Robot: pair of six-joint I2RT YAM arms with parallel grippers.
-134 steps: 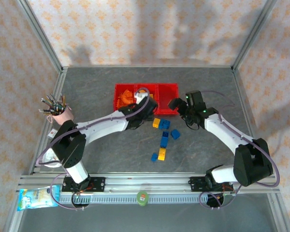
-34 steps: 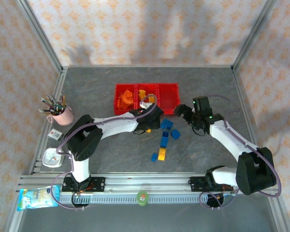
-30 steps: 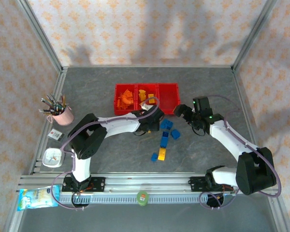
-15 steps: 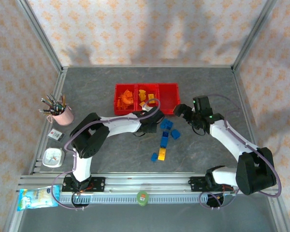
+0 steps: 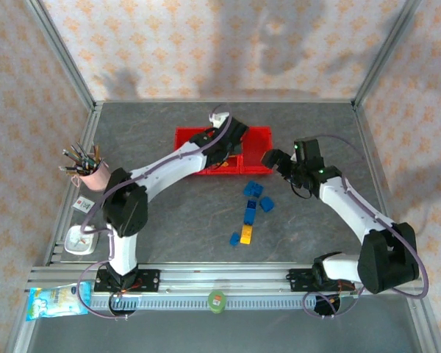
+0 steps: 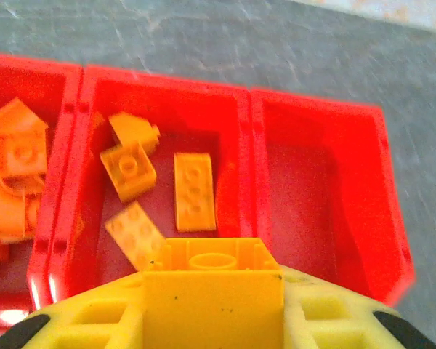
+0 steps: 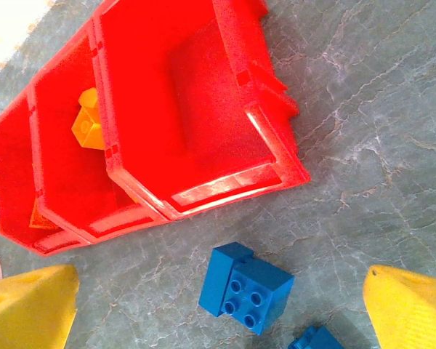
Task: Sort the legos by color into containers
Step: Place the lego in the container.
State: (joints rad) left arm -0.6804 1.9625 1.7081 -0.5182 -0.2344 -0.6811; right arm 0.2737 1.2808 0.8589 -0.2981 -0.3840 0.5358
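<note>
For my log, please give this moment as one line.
left hand: shut on yellow brick over middle bin | right hand: open near blue brick | right bin: empty

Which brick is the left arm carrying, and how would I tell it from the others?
Find the row of three red bins at the far middle of the table. The left gripper hangs over the middle bin, pinching a yellow brick between its fingers. Unlike the yellow bricks lying inside that bin, this one is held aloft.
</note>
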